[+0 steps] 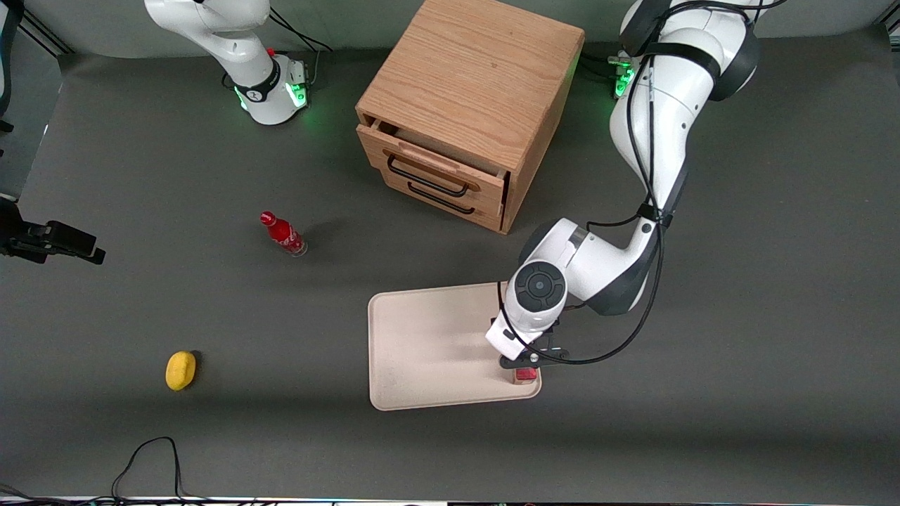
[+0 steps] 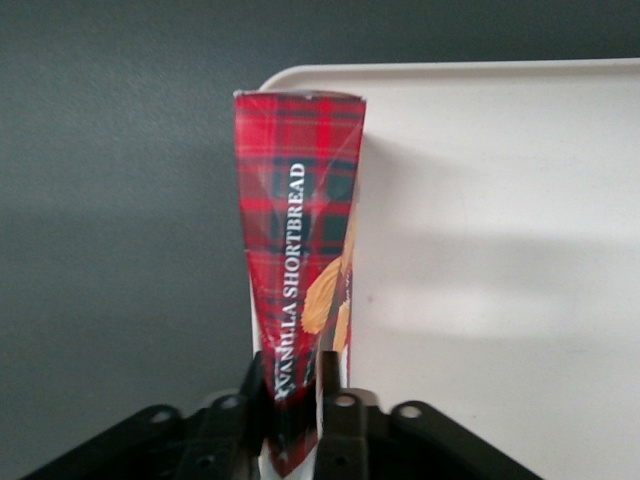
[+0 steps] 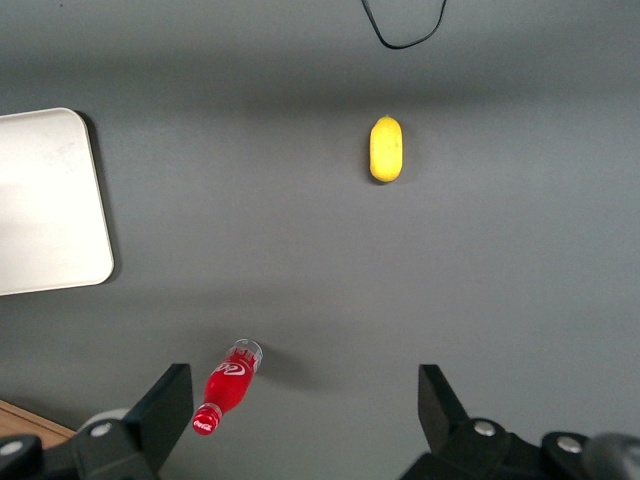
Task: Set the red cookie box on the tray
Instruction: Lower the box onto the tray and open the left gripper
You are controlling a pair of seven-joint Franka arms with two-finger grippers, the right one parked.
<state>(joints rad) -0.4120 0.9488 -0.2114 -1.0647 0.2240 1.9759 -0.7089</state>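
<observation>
We see our gripper over the corner of the tray that is nearest the front camera, on the working arm's side. Its two fingers are opening to let go of the thin sides of the red cookie box. The box is upright, just inside the tray's rim; we cannot tell if it touches the tray.

We think the box is light and made of thin card. It is stiff, but it may bend or dent if we squeeze too hard. The cookies inside could break, so it should go down softly. The sides look smooth, so it could slip. Holding it by the narrow sides near one end works, but the long end may swing.

A wooden drawer cabinet, a small red bottle and a yellow lemon sit well apart from the tray.
</observation>
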